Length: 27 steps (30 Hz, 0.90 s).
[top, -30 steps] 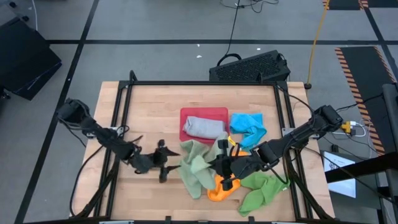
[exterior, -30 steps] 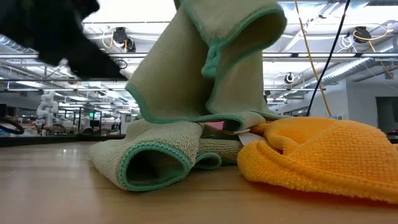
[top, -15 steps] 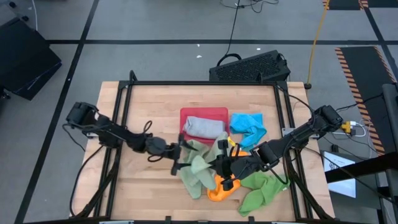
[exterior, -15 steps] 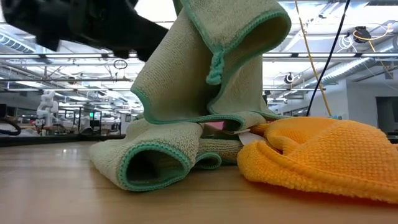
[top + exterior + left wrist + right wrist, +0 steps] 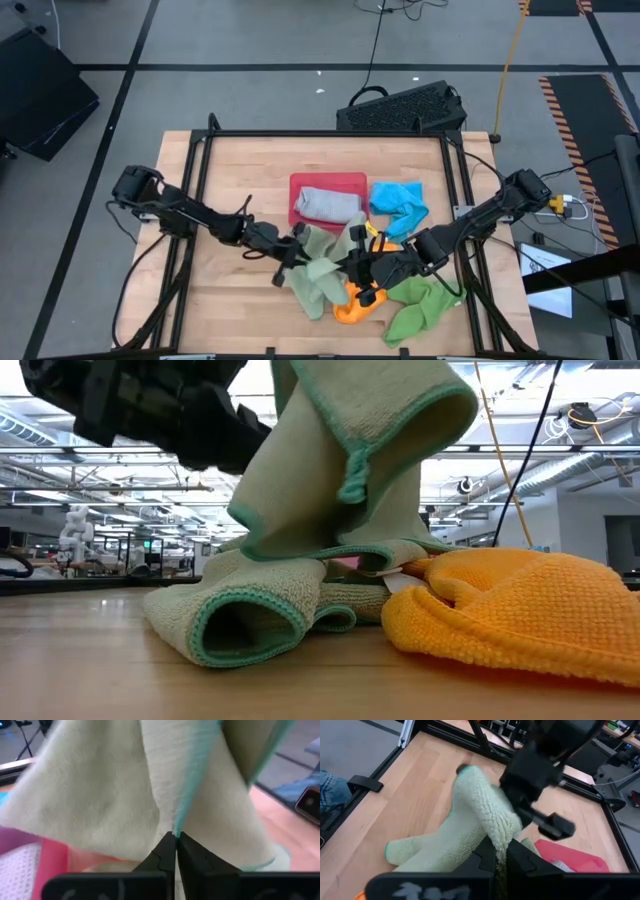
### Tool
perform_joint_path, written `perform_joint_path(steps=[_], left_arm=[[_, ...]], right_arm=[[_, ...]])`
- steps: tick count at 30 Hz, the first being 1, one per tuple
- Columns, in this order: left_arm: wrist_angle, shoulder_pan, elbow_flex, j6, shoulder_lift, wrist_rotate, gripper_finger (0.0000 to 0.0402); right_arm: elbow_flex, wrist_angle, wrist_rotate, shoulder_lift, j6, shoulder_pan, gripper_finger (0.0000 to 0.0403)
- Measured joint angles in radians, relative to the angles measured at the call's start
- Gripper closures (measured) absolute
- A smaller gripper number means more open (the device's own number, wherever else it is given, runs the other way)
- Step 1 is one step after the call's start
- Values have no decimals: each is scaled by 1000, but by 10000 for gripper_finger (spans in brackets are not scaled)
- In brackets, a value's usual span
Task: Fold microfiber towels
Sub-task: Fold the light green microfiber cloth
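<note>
Presently, sage towel (image 5: 318, 268): left tool (image 5: 296, 252) and right tool (image 5: 358, 262) both clamped on edges; close together, towel slack.

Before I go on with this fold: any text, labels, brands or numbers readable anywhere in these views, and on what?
None can be read.
White tag on the orange towel, low view: too small to read any print.
Sage green towel, red tray, both grippers: no visible lettering.

Two sage green towels (image 5: 312, 275), one grey-blue towel (image 5: 326, 205), one bright blue towel (image 5: 398, 203), one orange towel (image 5: 352, 310), one bright green towel (image 5: 420, 306), one red tray (image 5: 330, 181), two robot arms (image 5: 190, 212)
</note>
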<state>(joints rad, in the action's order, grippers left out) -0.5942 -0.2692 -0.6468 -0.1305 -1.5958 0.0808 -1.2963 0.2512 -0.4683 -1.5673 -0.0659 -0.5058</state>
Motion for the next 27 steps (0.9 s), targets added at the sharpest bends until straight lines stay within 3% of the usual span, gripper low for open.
perform_joint_path(steps=[8, 13, 16, 18, 27], left_arm=[[255, -88, 0, 222, 178, -11, 395], [351, -192, 0, 457, 244, 10, 384], [345, -270, 0, 534, 241, -2, 376], [316, -325, 0, 550, 230, -63, 371], [372, -459, 1, 667, 213, -552, 310]], right_arm=[[84, -148, -2, 0, 37, 28, 399], [175, -473, 6, -10, 4, 71, 399], [223, -653, 74, -49, -40, 109, 399], [238, -718, 110, -79, -49, 128, 399], [243, -766, 157, -117, -36, 160, 399]])
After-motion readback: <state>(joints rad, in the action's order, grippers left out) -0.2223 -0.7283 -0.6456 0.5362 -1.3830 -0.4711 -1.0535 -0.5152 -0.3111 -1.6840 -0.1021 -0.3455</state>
